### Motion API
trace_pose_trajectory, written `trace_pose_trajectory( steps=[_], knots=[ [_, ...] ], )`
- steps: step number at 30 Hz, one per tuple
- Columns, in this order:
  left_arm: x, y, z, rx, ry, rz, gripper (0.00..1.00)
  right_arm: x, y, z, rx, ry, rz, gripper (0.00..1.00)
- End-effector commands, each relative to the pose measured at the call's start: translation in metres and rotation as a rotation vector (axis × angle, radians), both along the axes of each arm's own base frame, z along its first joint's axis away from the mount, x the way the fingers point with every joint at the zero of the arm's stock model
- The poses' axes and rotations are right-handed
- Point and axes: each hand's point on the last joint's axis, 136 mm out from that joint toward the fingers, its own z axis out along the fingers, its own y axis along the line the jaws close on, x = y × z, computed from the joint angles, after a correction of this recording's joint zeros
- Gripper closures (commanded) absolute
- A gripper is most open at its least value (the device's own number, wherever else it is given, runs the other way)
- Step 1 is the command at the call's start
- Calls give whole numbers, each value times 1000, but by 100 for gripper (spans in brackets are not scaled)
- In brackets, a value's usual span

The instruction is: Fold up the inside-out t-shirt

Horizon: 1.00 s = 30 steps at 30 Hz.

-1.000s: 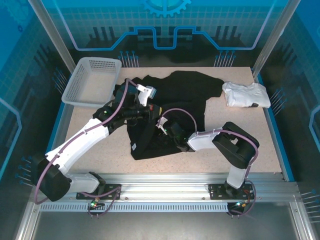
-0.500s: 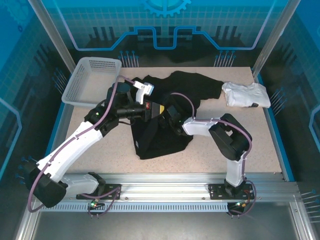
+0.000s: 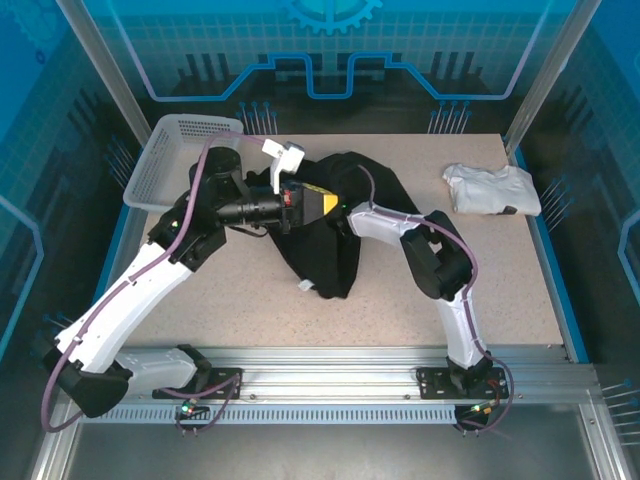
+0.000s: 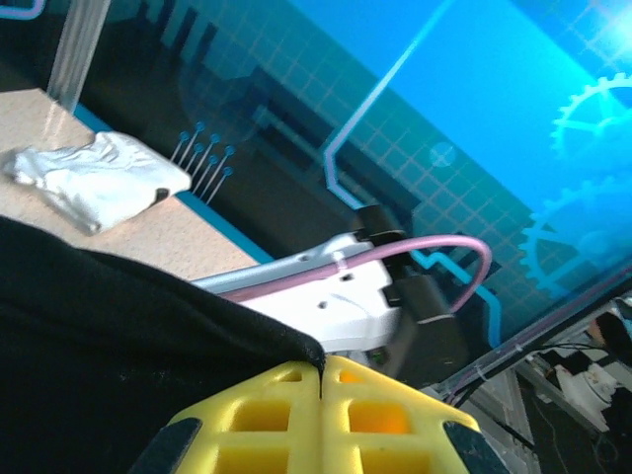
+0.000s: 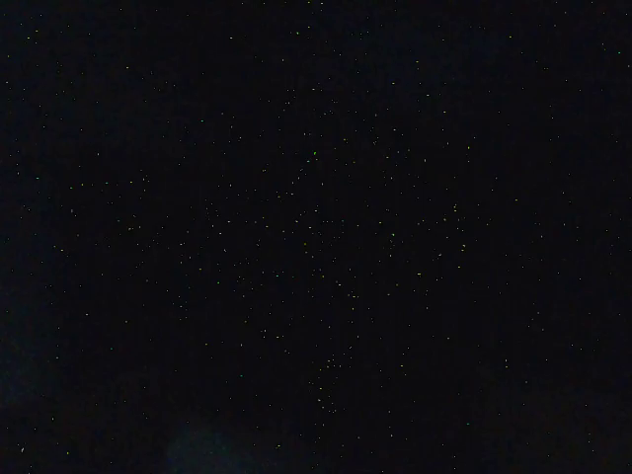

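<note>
Speckled beige table (image 3: 230,290) under blue-lit panels carries the inside-out t-shirt (image 3: 335,250) near its centre. The shirt is black and soft, bunched into a narrow, drooping heap that runs from 12 o'clock of centre down toward 6. A small white label (image 3: 306,287) shows at its lower edge. The left end effector (image 3: 320,202) has its yellow fingers (image 4: 286,395) pressed fully together on an upper edge of the cloth (the fabric runs right into the seam between them). The right arm (image 3: 385,222) reaches the same bunch from 3 o'clock. Its end effector is probably draped by the dark fabric, and I cannot tell how wide it stands or whether it holds anything. A white folded garment (image 3: 490,188) lies at 2 o'clock, well apart from the shirt. A pale basket (image 3: 175,165) sits at 10 o'clock.
</note>
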Motion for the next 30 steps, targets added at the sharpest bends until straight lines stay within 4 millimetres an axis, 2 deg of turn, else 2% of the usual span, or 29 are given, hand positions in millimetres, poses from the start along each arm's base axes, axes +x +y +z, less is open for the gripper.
trace_pose_trajectory(
  steps=[1,7,12,15,16,18,20,23,24,27,30],
  knots=[
    [-39,2,56,-119,-105,-129,100,-9,-15,-20,-26,129,-43,19],
    [-51,6,87,-171,-154,-160,100,-5,-16,-26,-25,196,-46,14],
    [-44,14,97,-161,-205,-78,100,-11,-20,-38,-62,270,-30,6],
    [-45,21,108,-178,-252,-37,100,-13,-21,-40,-66,305,-20,6],
    [-45,25,110,-180,-268,-16,100,-16,-23,-49,-76,335,-20,6],
    [-40,30,113,-179,-289,37,100,-17,-23,-54,-78,367,-12,8],
    [-30,38,112,-171,-302,112,100,-19,-23,-57,-82,393,2,16],
    [0,55,97,-121,-302,299,100,-20,-21,-55,-68,400,35,58],
    [15,62,87,-89,-289,381,100,-21,-19,-51,-56,394,57,71],
    [57,90,59,7,-254,604,100,-24,-17,-30,-27,345,106,100],
    [95,129,33,53,-189,784,100,-34,-19,0,30,268,138,100]
  ],
)
